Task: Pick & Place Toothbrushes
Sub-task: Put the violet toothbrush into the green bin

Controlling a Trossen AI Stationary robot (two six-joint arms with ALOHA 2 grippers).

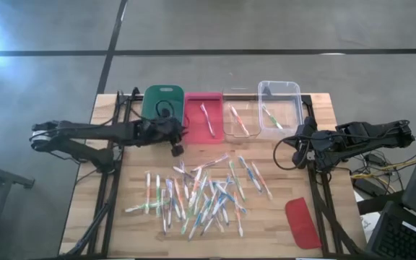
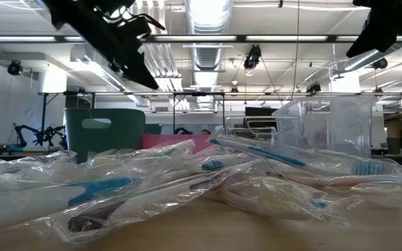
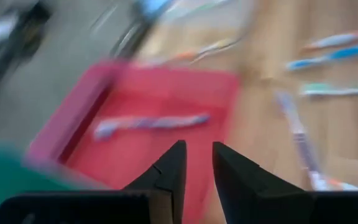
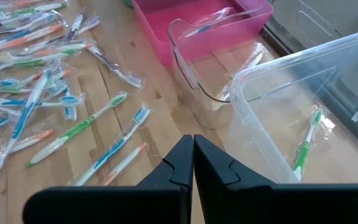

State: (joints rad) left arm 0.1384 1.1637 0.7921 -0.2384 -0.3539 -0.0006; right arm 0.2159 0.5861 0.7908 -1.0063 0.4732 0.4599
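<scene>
Thin, pale-handled plastic toothbrushes [image 1: 201, 195] in crinkly clear wrappers, heaped mid-table: judged light, stiff, slippery, best pinched mid-handle; left gripper [image 3: 196, 163] slightly parted, empty, over red bin [image 1: 202, 114]; right gripper [image 4: 193, 158] pressed together.

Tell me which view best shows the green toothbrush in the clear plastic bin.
Right wrist view: the green toothbrush lies plainly visible through the clear plastic bin wall. High view shows it tiny; low view shows only the bin; left wrist view misses it.

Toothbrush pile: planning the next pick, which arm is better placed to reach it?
Left, probably. The left gripper hangs by the red bin, fingers slightly apart, near the toothbrush pile. The right gripper is shut at the table's right edge.
</scene>
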